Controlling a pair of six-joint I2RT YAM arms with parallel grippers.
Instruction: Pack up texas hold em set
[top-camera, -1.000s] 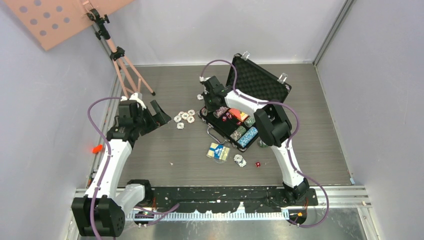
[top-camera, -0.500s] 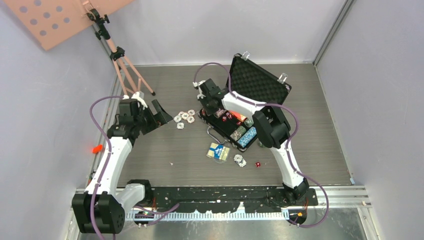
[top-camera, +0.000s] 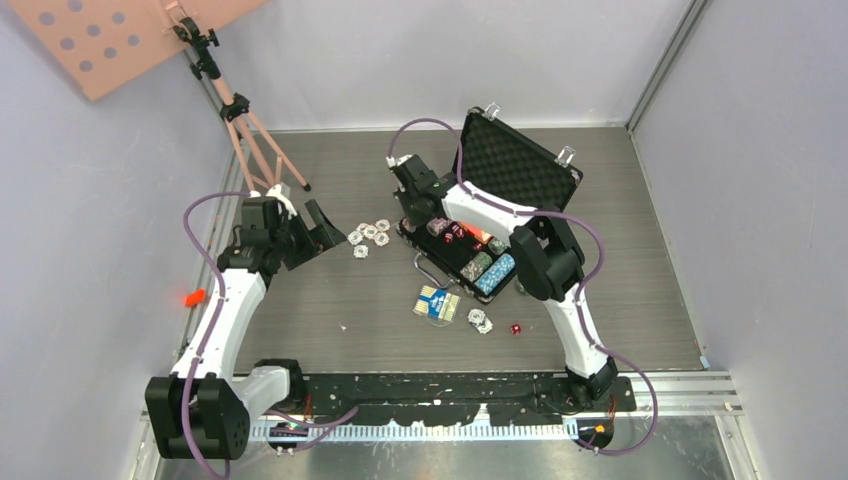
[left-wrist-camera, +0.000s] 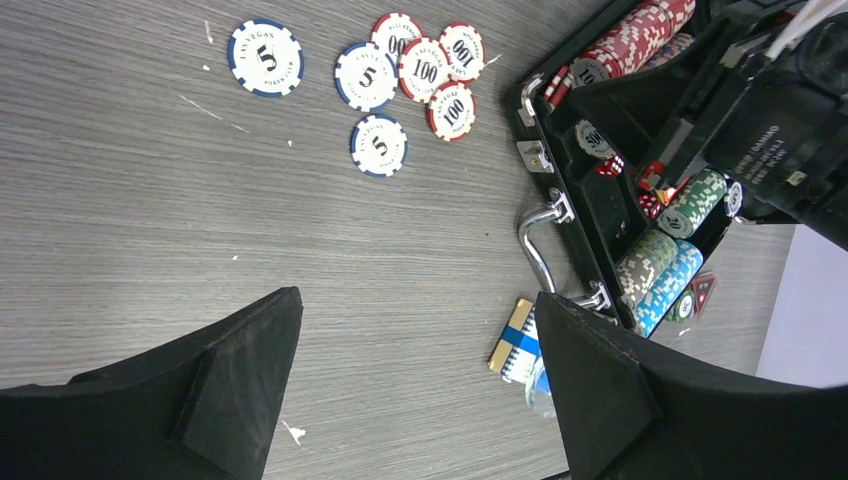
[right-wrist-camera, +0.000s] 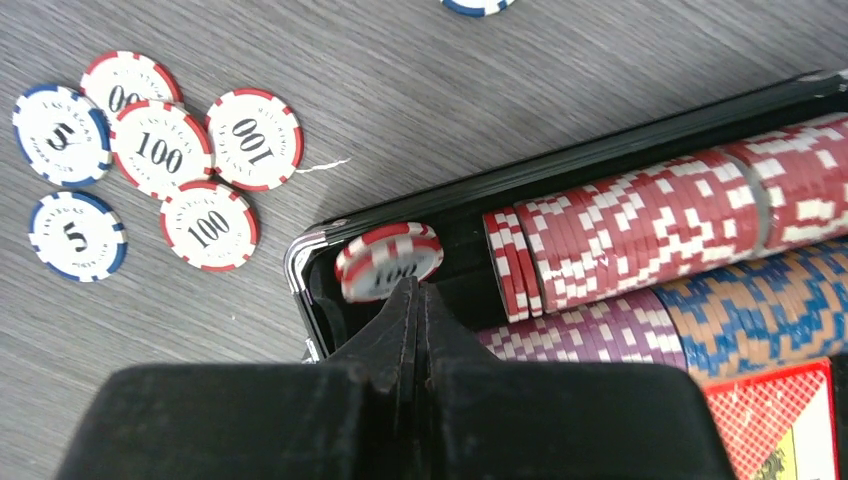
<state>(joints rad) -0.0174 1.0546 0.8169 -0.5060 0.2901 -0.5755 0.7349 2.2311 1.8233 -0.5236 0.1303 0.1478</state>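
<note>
Round striped chips (right-wrist-camera: 160, 148), egg-crate foam briefcase (top-camera: 515, 165)

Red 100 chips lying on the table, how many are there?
4, bunched left of the case: top chip, middle chip, right chip, lowest chip. Chips by the deck are too small to read.

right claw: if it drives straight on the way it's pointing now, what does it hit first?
Most likely the red-and-white 100 chip lying tilted in the corner of the briefcase, right ahead of the shut right claw. Depth between tips and chip is unclear; they may already touch.
</note>
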